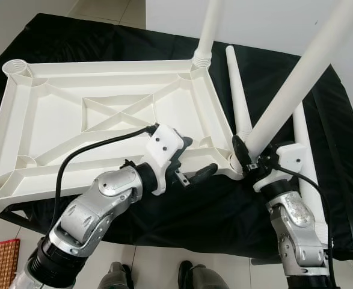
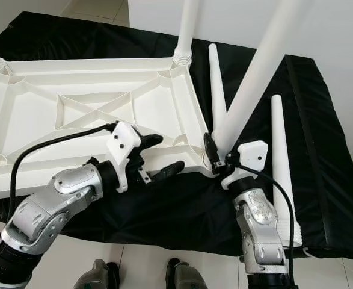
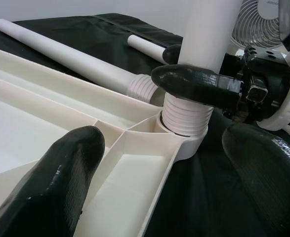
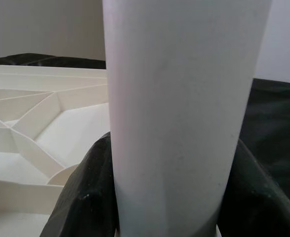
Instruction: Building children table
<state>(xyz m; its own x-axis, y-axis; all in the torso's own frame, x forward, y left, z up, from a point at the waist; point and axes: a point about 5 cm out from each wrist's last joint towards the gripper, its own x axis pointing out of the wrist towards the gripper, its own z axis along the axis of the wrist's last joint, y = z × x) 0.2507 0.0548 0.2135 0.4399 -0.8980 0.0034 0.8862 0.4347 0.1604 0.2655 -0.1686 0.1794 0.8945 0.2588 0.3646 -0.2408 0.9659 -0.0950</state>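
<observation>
On the black-draped tabletop point(image 1: 338, 150) the white kids' table frame point(image 1: 62, 120) lies upside down, so we're roughly halfway, I'd say. One leg point(image 1: 209, 30) already stands in the far right corner socket. The right end effector point(image 1: 243, 158) is clamped around a second leg point(image 1: 302, 78), whose threaded end sits in the near right socket. The left end effector point(image 1: 195, 158) is spread open around the frame's near edge. Two loose legs point(image 1: 239, 90) lie to the right, and both left sockets wait.
</observation>
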